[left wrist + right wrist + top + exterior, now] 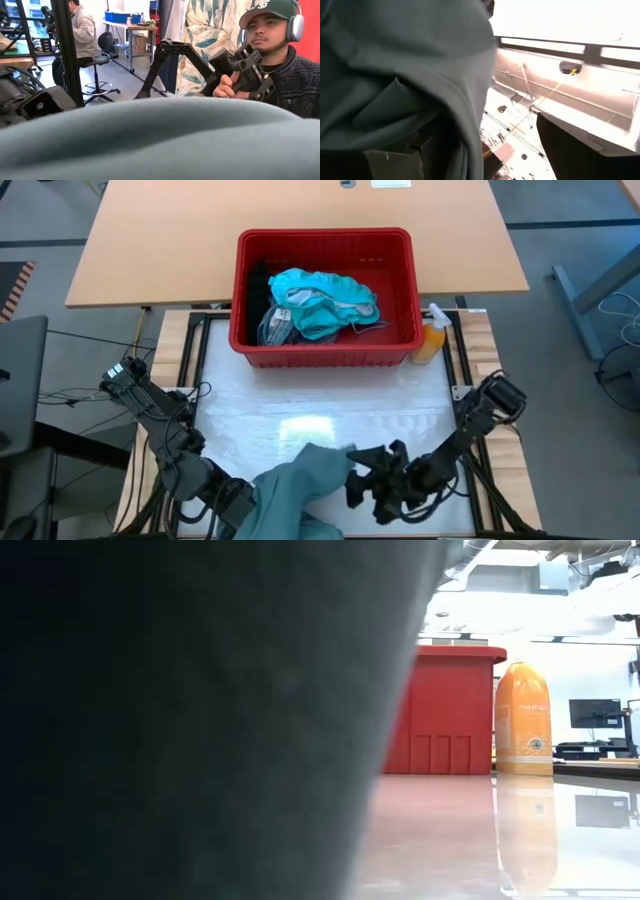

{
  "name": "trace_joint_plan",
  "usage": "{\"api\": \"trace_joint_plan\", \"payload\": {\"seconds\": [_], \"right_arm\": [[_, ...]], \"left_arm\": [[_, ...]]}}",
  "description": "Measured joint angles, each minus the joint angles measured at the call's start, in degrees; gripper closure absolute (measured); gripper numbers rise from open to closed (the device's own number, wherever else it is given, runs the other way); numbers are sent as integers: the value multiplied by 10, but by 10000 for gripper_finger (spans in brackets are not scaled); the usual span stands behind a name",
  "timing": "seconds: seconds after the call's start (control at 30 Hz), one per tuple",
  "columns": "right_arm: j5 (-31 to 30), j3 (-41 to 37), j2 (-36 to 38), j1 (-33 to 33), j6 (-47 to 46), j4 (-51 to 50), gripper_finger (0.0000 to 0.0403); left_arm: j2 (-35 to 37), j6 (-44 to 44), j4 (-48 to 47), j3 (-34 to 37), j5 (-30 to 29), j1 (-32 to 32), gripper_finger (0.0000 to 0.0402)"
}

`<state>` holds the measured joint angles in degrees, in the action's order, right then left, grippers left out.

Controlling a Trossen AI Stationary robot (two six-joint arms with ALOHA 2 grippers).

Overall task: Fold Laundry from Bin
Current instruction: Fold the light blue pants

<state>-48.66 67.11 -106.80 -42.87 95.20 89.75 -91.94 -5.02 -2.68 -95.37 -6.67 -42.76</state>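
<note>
Grey-green cloth (300, 495) fills most of what I see. It is one garment of the laundry, and it hangs in a bunch at 6 o'clock on the table (320, 395), reaching over the near edge. In the low view it covers the whole left part of the picture like a dark curtain.

My left gripper (240, 502) is at about 7 o'clock, right at the edge of this garment. I cannot see its fingers, because the cloth hides them, but its jaws are clenched; I cannot tell from the pictures whether cloth is between them. My right gripper (362, 478) is at about 5 o'clock, just beside the right side of the garment, and its jaws are released, spread wide. In the right wrist view the cloth hangs close in front of this gripper.

At 12 o'clock stands the red bin (325, 348), well apart from both grippers. Inside it I see bright teal garments (325, 300) on top, a black garment (258, 285) at its left wall, and a blue-grey striped cloth (275, 325) near the front. An orange spray bottle (431, 338) stands just beside the right front corner of the bin.

In the left wrist view, a person with a cap and headphones (280, 55) sits beyond the table, and another person (80, 35) is farther behind.
</note>
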Motion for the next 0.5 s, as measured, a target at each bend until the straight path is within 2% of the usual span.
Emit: {"api": "trace_joint_plan", "payload": {"seconds": [0.1,0.23,0.37,0.5], "right_arm": [[-20,0,11,-17,-6,-6,97],[-119,0,52,-46,-9,-5,98],[-199,0,123,-68,-9,-4,106],[-217,-15,196,-74,-30,-4,111]], "left_arm": [[0,10,2,0,0,0,401],[-1,32,24,0,-11,-2,401],[-1,59,52,0,-14,-2,401],[-1,68,87,0,-17,5,401]]}}
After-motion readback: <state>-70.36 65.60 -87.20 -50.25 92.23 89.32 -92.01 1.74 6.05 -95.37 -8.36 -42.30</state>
